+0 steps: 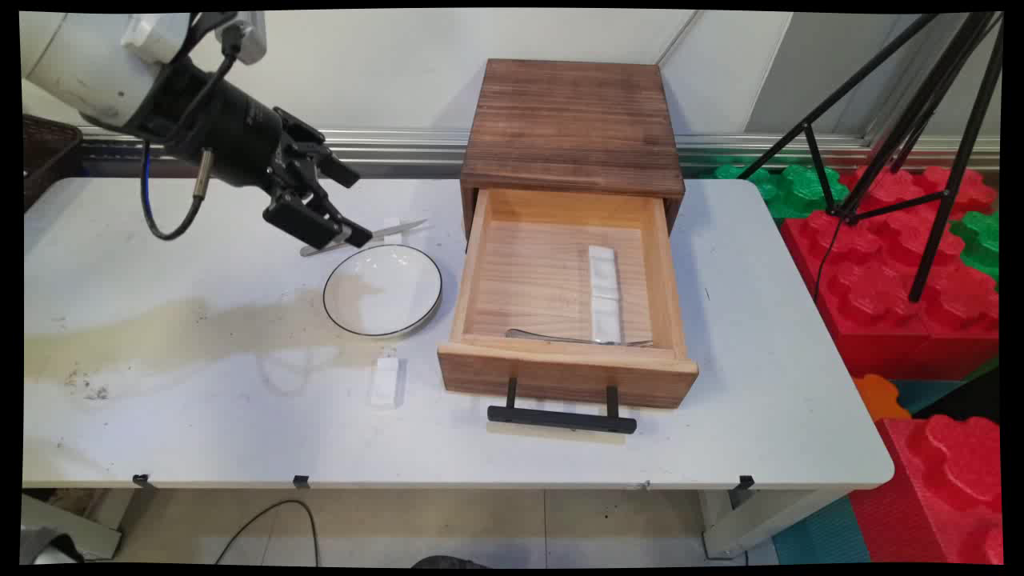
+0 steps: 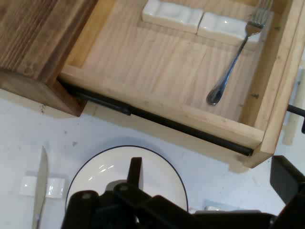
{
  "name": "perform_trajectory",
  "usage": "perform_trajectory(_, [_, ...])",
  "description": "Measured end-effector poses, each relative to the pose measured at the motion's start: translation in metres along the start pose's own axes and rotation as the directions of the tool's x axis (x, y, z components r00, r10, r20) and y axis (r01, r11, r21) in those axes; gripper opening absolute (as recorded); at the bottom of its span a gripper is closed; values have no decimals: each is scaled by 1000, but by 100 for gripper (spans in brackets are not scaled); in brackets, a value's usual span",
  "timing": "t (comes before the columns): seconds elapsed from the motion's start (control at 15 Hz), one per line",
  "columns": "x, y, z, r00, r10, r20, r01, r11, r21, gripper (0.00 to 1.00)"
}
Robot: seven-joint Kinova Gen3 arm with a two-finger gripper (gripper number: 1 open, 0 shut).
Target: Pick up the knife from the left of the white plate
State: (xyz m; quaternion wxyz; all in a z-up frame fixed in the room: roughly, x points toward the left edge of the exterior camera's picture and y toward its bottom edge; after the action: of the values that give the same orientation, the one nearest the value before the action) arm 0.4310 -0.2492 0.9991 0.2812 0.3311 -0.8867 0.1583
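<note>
Drawer [image 1: 560, 280] open w/ fork [image 2: 233, 67] & white rests [image 2: 200, 19]; end effector [image 1: 344, 204] spread above plate [image 1: 382, 290].

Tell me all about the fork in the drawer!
The fork is shiny silver metal, slim, with a rounded handle end and its tines at the other end. It lies tilted in the open wooden drawer, close to the drawer's front wall. Its tines rest on or against one of the white ceramic rests lying in the drawer. Nothing else touches it; the gripper is away over by the white plate.
</note>
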Motion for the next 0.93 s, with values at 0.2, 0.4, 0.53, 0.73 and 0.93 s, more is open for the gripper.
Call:
perform_trajectory(0.2, [3,-13,1,1000,0,14,-1,1000,11,100])
perform_trajectory(0.4, [5,-32,4,999,1,32,-2,1000,30,100])
perform_trajectory(0.53, [6,-52,10,999,-1,52,-1,999,49,100])
perform_trajectory(0.73, [6,-80,24,996,0,87,-6,997,72,100])
perform_trajectory(0.93, [2,-103,39,992,2,122,-13,996,87,100])
